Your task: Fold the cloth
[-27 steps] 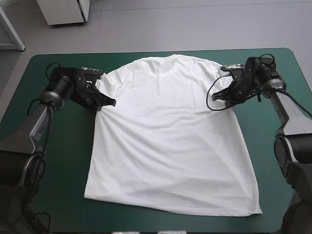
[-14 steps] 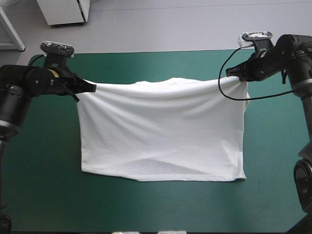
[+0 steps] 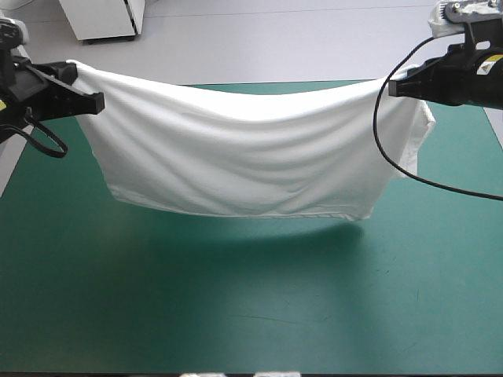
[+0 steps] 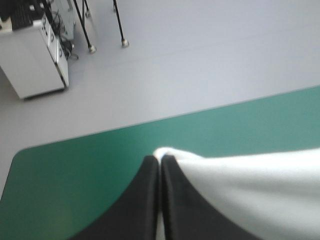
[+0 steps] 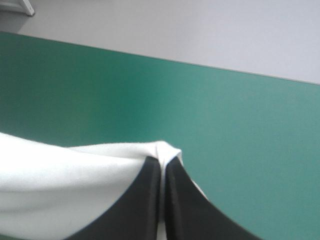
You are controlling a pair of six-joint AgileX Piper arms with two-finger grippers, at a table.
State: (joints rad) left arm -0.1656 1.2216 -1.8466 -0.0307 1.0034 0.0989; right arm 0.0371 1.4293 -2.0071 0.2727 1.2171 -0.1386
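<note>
The white T-shirt (image 3: 244, 153) hangs in the air above the teal-green table (image 3: 236, 298), stretched between both arms and sagging in the middle, its lower hem clear of the cover. My left gripper (image 3: 96, 100) is shut on the T-shirt's left upper corner. My right gripper (image 3: 393, 88) is shut on its right upper corner, where a sleeve droops down. In the left wrist view the cloth (image 4: 250, 185) bulges out past the tip of the left gripper (image 4: 160, 159). The right wrist view shows the right gripper (image 5: 161, 160) pinching the cloth (image 5: 70, 175) the same way.
The shirt's shadow falls on the teal-green cover below it. The table's far edge (image 3: 283, 83) runs behind the hanging cloth. A white cabinet (image 3: 102, 20) stands on the floor beyond the table's far left corner.
Both grippers have risen and moved apart, lifting the T-shirt from flat on the table to fully off it. Its lower hem left the cover just before now.
</note>
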